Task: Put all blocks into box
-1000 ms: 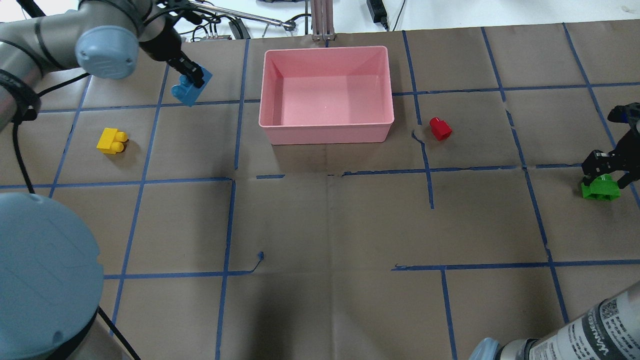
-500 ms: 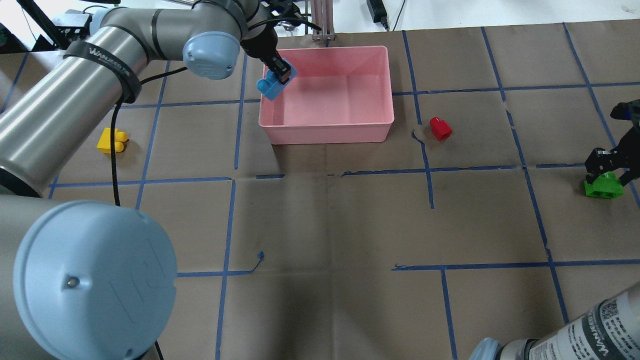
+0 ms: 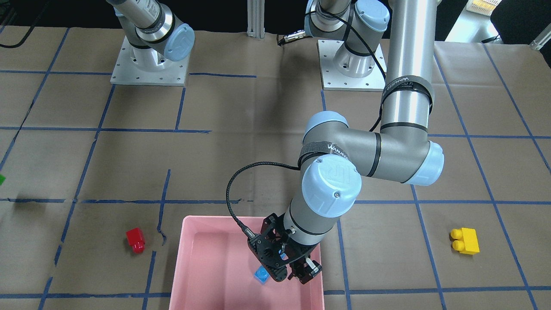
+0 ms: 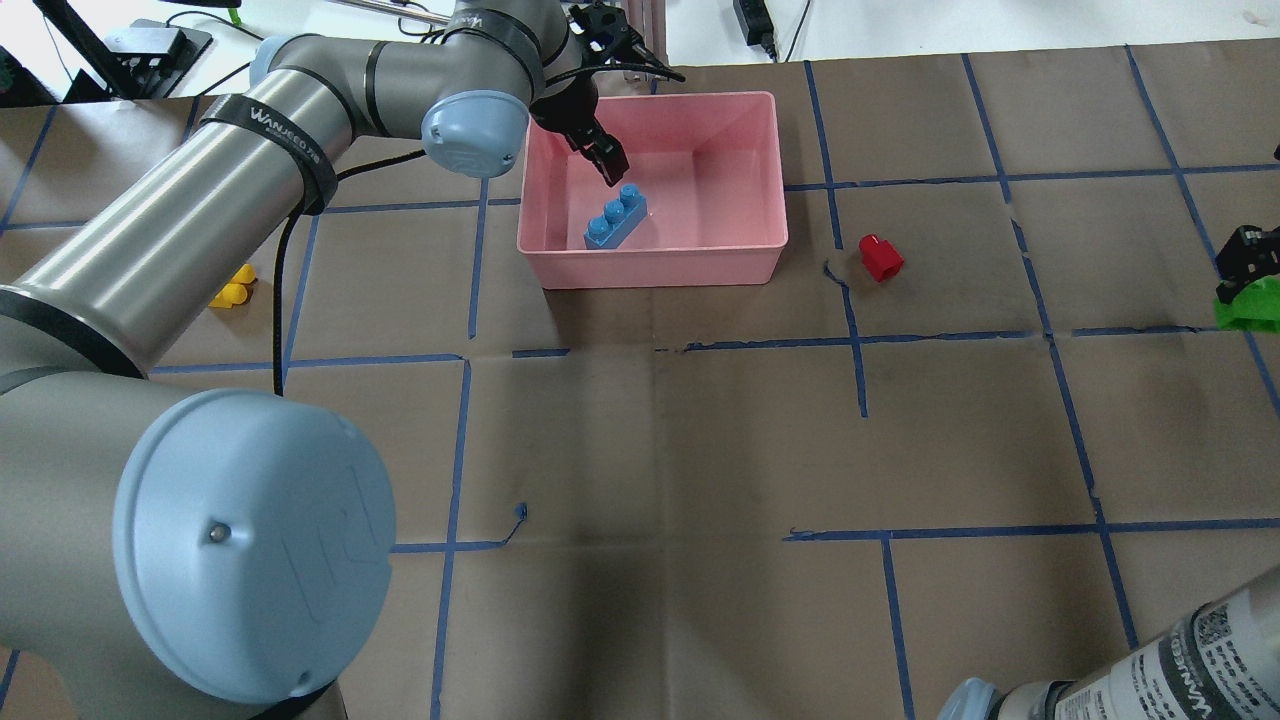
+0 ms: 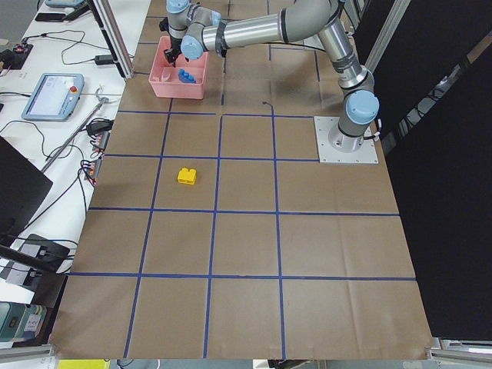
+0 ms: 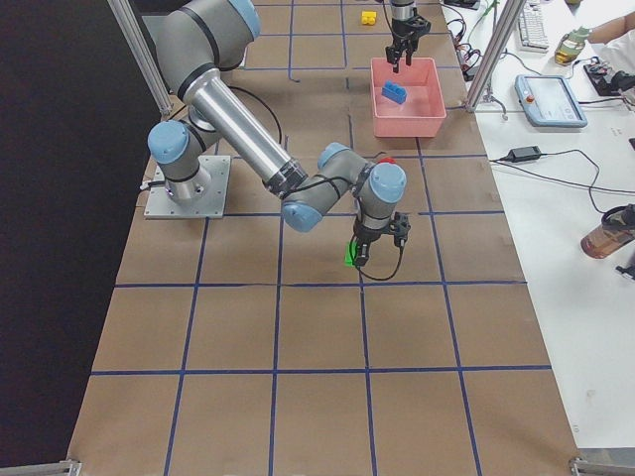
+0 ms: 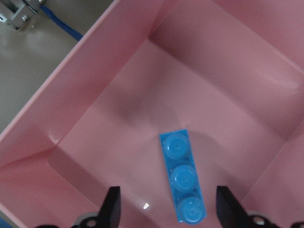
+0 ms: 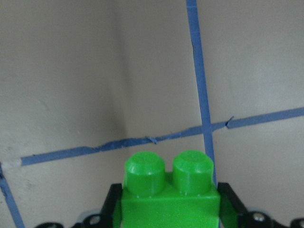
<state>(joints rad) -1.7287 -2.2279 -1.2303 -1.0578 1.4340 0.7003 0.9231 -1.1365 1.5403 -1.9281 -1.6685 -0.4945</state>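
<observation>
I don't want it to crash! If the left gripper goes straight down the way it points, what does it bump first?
Probably the blue block, lying in the pink box right under the open left gripper; depth is hard to judge.

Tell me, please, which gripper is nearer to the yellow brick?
Left. The left gripper hangs open over the pink box, the yellow brick lying on that side of the table. The right gripper grips the green brick at the opposite end.
</observation>
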